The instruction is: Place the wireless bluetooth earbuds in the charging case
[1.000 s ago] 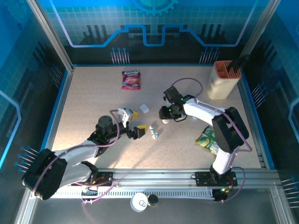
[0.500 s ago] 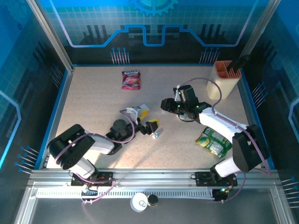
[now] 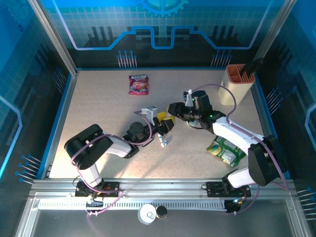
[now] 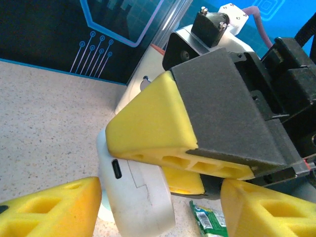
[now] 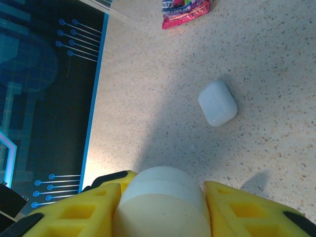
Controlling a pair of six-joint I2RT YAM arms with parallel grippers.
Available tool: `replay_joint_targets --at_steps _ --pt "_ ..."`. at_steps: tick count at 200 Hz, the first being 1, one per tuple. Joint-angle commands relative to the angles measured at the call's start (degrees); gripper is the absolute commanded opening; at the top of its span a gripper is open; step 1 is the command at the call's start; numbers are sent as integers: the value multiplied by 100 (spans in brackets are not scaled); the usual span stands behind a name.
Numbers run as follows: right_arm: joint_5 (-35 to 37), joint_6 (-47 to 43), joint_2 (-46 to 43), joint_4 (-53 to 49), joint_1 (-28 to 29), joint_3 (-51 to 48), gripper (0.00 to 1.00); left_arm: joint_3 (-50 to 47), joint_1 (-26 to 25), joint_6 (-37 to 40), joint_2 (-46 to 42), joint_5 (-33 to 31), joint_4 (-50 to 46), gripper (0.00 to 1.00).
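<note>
Evidently the right gripper (image 5: 162, 217) clamps the charging case (image 4: 138, 197) for lid-opening — the left gripper (image 4: 160, 205) straddles it, grip unclear.

No legible text. Print on pink packet (image 3: 138, 84) and green packet (image 3: 226, 149) too small to read.

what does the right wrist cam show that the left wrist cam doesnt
Right wrist: a second white case lying closed on the table, with a pink packet beyond it. Left wrist: the charging port on the held case, and a green packet beside it. Both: that held case, clamped in the jaws of the right gripper, over the speckled table.
</note>
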Motion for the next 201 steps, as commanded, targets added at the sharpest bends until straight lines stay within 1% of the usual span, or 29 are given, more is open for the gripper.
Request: replay_joint_targets --at_steps 1,12,18,31,45,67,81,93,104,119,129,152,167,183,201 --pt "-357 141 -216 213 -11 -74 42 226 -4 -69 149 -94 220 59" --pt "-384 163 -256 226 -13 -94 42 245 -3 -74 195 -75 221 54" --pt "-395 169 -272 222 -11 -105 42 250 -6 -69 209 -72 218 48" --pt "-437 169 -287 213 -11 -119 42 246 -1 -51 218 -54 221 41" --pt "-518 176 -283 213 -14 -134 42 238 -5 9 200 -20 223 35" --pt "-580 185 -302 218 -9 -136 43 229 -5 119 167 45 220 19" --pt "-550 125 -317 185 -22 -136 44 213 8 166 147 132 220 14" --pt "-536 33 -357 177 -37 -136 49 187 6 185 117 276 222 12" --pt "-519 -143 -418 178 -72 -135 58 138 20 173 66 412 225 12" --pt "-527 -653 -577 155 -135 -135 69 40 117 7 -20 749 220 12" --pt "-640 -948 -670 141 -224 -136 74 -32 217 -189 -83 1029 223 12" --pt "-1460 -1760 -826 167 -473 -136 78 -120 484 -656 -162 2092 225 10" --pt "-2242 -2498 -866 -179 -660 -83 78 -146 579 -991 -213 2602 220 10" --pt "-2845 -3126 -970 -699 -814 28 78 -124 647 -1455 -287 3031 222 10" --pt "-3317 -3359 -1096 -845 -902 -28 78 -94 669 -1969 -397 3324 221 10"
